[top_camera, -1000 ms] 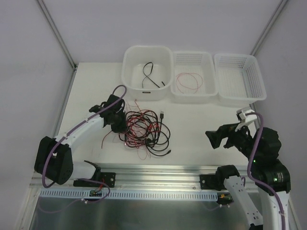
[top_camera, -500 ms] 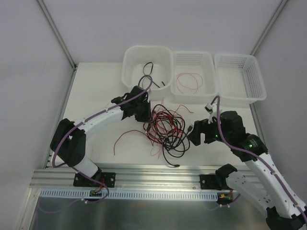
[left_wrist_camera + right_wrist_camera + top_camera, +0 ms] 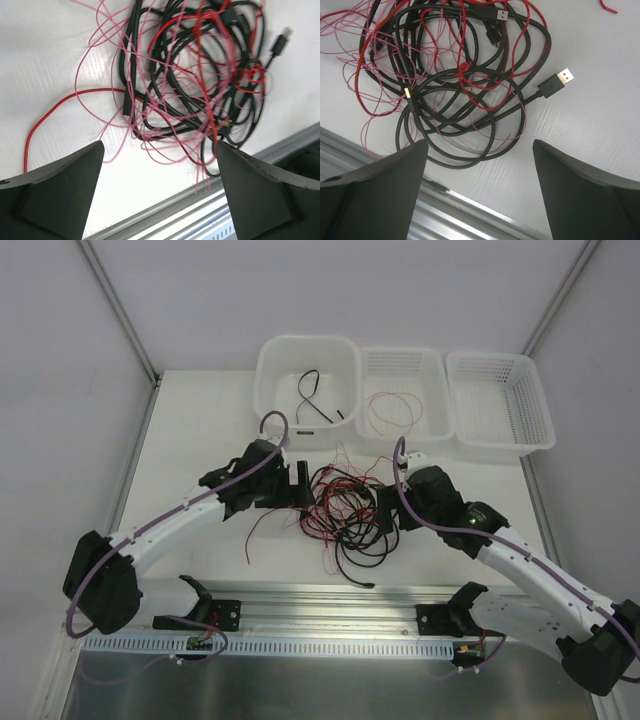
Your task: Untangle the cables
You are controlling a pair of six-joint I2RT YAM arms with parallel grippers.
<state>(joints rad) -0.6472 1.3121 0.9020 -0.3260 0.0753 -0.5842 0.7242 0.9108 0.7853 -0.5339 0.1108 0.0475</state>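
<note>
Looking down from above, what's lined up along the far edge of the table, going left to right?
White solid-walled tub holding a black cable → white mesh basket holding a thin red wire → second white mesh basket.

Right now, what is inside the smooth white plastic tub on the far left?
One thin black cable lies loose on the floor of the smooth white plastic tub. Nothing else shows inside it, and the left arm's purple cable covers a small part of its near left corner.
</note>
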